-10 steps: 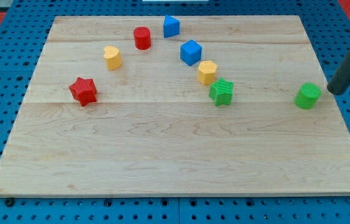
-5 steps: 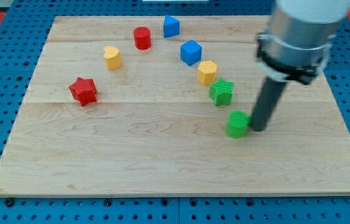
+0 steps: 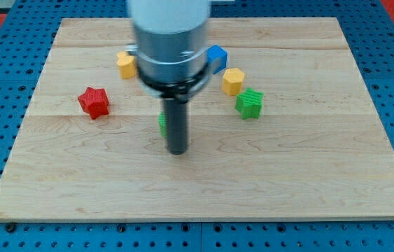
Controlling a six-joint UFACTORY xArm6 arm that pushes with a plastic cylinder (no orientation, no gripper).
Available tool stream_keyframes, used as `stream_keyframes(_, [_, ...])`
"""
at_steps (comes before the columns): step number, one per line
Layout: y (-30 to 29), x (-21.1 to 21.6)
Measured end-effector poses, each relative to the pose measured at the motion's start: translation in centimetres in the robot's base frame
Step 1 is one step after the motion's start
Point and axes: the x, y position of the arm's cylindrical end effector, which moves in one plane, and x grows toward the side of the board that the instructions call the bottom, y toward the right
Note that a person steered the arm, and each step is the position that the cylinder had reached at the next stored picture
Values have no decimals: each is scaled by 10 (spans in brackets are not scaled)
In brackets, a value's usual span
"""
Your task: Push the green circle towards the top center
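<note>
Fingers are lacking on this arm; it ends in a straight dark rod, so nothing is grasped, and my tip [image 3: 177, 150] rests on the table [image 3: 308, 175] a little left of the middle. Green circle [image 3: 162, 123] shows only as a thin green sliver at the rod's left edge, just above my tip; the rod covers most of it, and they look to be touching, though I cannot tell for sure. The wide grey body of the arm, blurred, rises from the rod to the view's top and hides the table behind it.

To the right of the rod, near but apart, a green star [image 3: 250, 103] lies flat. Just above and to its left sits a yellow hexagon block [image 3: 233, 81], close beside the star. Above and left of that, a blue cube [image 3: 217, 54] peeks from behind the arm's right side, partly hidden.

On the arm's left side, a second yellow block [image 3: 126, 64] is partly covered by the grey body. Further left and lower, well apart from my tip, stands a red star [image 3: 94, 102].
</note>
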Motion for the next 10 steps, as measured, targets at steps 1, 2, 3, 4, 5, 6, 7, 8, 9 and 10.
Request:
stream_keyframes(1, [-3,-27])
stream_keyframes(2, [2,-60])
stream_keyframes(3, [11,-31])
stream_keyframes(4, [20,-62])
stream_keyframes(5, [20,-93])
stream_keyframes(6, [13,-110])
stream_keyframes(7, [6,-130])
stream_keyframes(8, [5,-153])
stream_keyframes(9, [9,-160])
stream_keyframes(10, [34,-144])
